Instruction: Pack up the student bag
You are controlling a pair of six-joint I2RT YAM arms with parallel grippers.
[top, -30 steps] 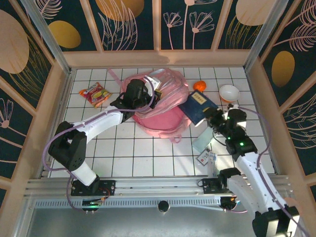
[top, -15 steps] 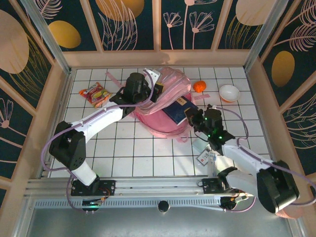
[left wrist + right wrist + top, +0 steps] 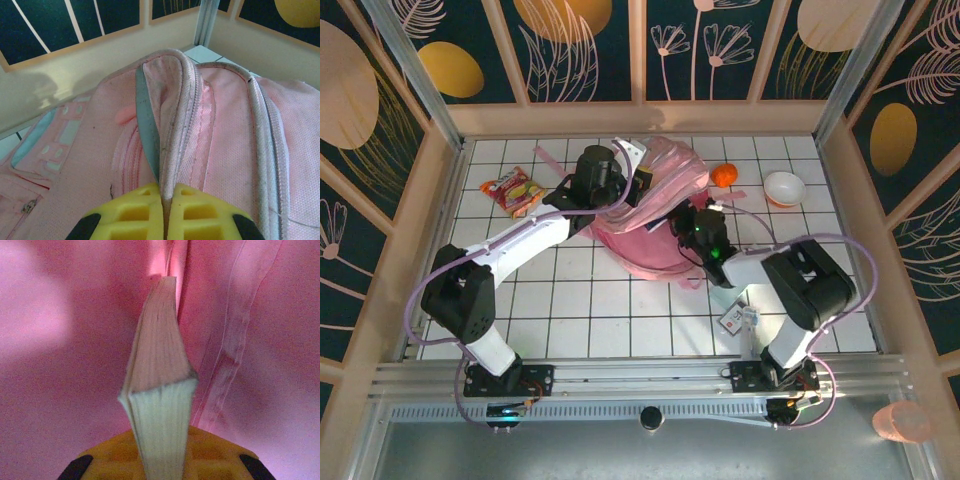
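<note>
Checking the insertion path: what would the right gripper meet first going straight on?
Probably the pink inner fabric of the student bag, touched first by the book that the right gripper holds; remaining depth is unclear.

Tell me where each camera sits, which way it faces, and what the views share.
Top external: above and behind the bases, looking down on the tiled table; left arm and right arm both reach to the student bag.
Left wrist: on the left wrist, facing along its yellow left jaws, shut on the bag's rim.
Right wrist: on the right wrist, facing into the bag; right jaws shut on a book.
Shared: all three see the pink bag.
</note>
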